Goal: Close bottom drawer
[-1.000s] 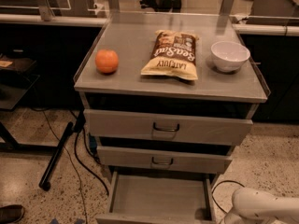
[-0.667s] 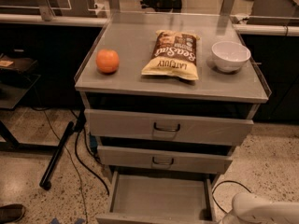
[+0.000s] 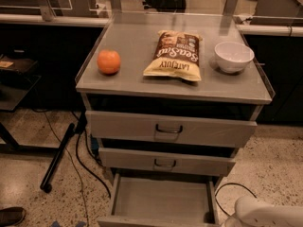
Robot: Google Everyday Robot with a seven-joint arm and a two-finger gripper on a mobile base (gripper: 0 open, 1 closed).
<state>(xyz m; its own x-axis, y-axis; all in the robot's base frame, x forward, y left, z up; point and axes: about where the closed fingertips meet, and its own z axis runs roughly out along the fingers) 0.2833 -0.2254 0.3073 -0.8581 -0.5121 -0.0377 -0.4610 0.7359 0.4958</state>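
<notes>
The bottom drawer [image 3: 161,200] of the grey cabinet is pulled out, showing its plain grey empty tray. Its front [image 3: 156,221] is cut off by the lower frame edge, and its handle is out of view. Above it, the mid-sized drawer [image 3: 165,162] and the widest top drawer [image 3: 170,129] stand slightly ajar, each with a dark loop handle. My gripper is out of view. Only a white part of my arm [image 3: 267,214] shows at the bottom right, just right of the open drawer.
On the cabinet top [image 3: 137,84] lie an orange [image 3: 109,61], a bag of chips [image 3: 176,56] and a white bowl [image 3: 233,56]. A black pole [image 3: 59,157] and cables [image 3: 83,169] lie on the floor at left. A shoe [image 3: 12,215] shows at the bottom left.
The white arm part at the bottom right has sunk very slightly. The bottom drawer stays pulled out just as far.
</notes>
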